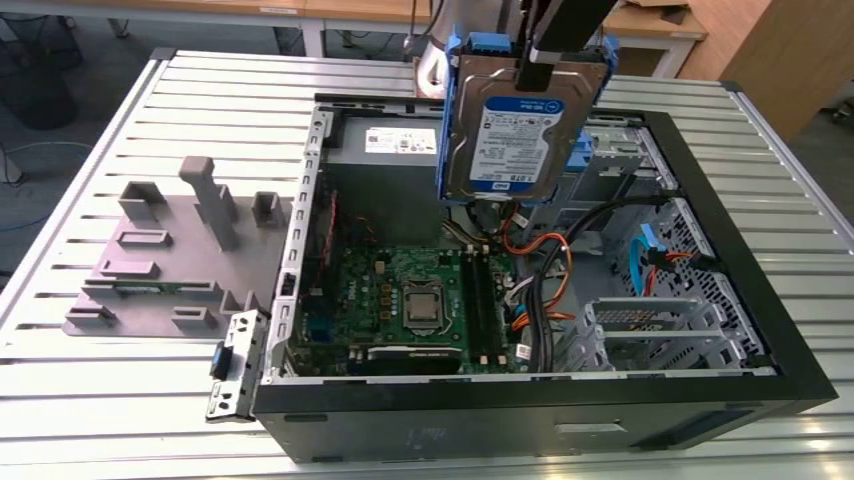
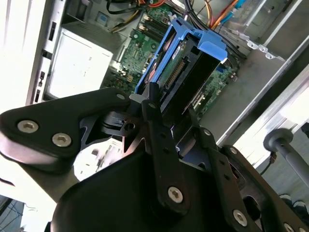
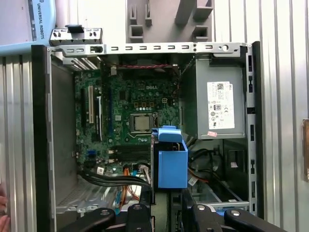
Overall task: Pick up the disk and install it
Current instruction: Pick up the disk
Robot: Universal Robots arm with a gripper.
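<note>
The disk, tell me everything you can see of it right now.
The disk is a flat silver metal hard drive with a blue-and-white label on its broad face and blue plastic rails along both long sides. It hangs upright, slightly tilted, in the air above the open computer case, over the motherboard. The gripper is shut on its upper end, one black finger across the label side. In the second wrist view a dark connector shows on it. Nothing else touches it.

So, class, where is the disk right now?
In the exterior view the disk hangs upright, clamped in the tool, above the open computer case, beside the grey metal box.
</note>
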